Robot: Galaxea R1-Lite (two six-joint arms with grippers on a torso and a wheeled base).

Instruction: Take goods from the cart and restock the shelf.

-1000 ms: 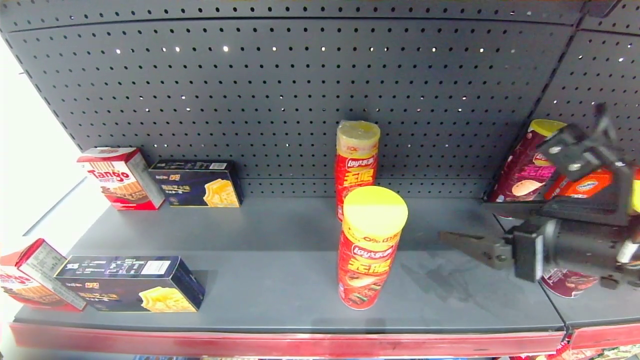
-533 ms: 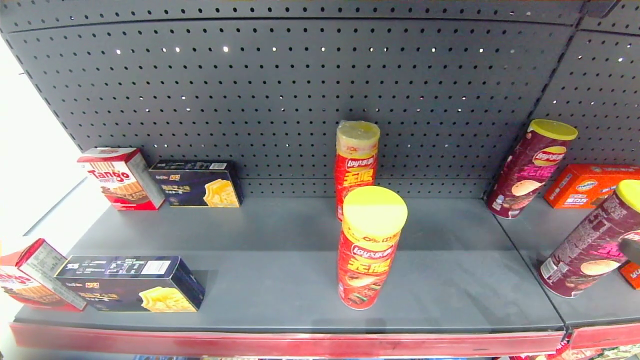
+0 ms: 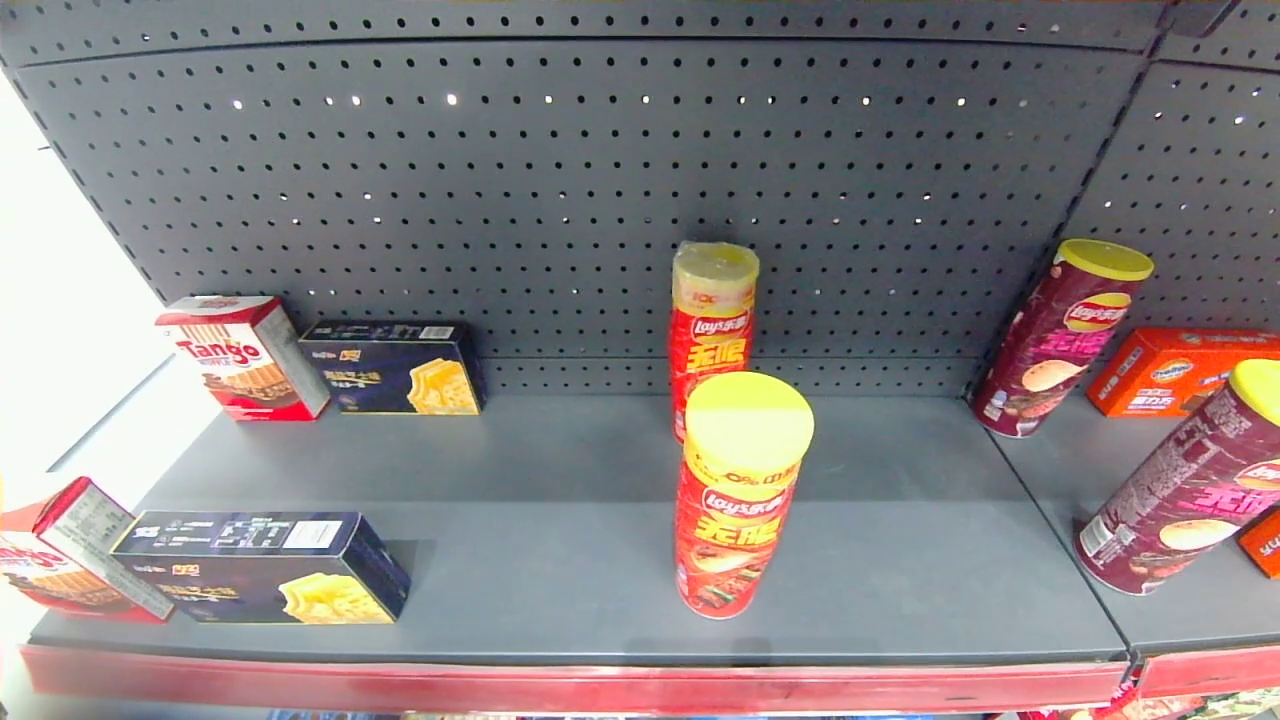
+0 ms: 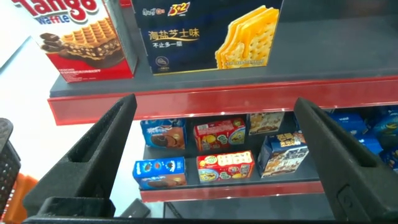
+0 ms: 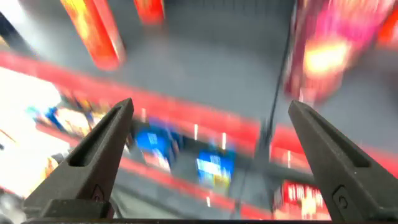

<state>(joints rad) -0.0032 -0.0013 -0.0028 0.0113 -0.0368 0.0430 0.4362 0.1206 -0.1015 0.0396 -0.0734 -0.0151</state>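
On the grey shelf (image 3: 560, 560) two red chip cans stand upright, one at the front (image 3: 742, 495) and one behind it (image 3: 711, 325). Two purple chip cans (image 3: 1060, 335) (image 3: 1180, 490) stand on the right section. My left gripper (image 4: 214, 102) is open and holds nothing, below and in front of the shelf's red front edge (image 4: 249, 99). Above that edge sit a wafer box (image 4: 81, 37) and a dark blue cracker box (image 4: 208, 34). My right gripper (image 5: 210, 104) is open and holds nothing, in front of the shelf, facing a red can (image 5: 96, 31) and a purple can (image 5: 326, 53).
At the left are wafer boxes (image 3: 240, 355) (image 3: 60, 555) and dark blue cracker boxes (image 3: 395, 365) (image 3: 265, 570). Orange boxes (image 3: 1170, 370) lie at the far right. A perforated back panel (image 3: 600, 200) closes the rear. A lower shelf holds several small boxes (image 4: 217, 149).
My right arm, over the right end of the shelf a second ago, has pulled back out of the head view. The front purple can now stands uncovered there.
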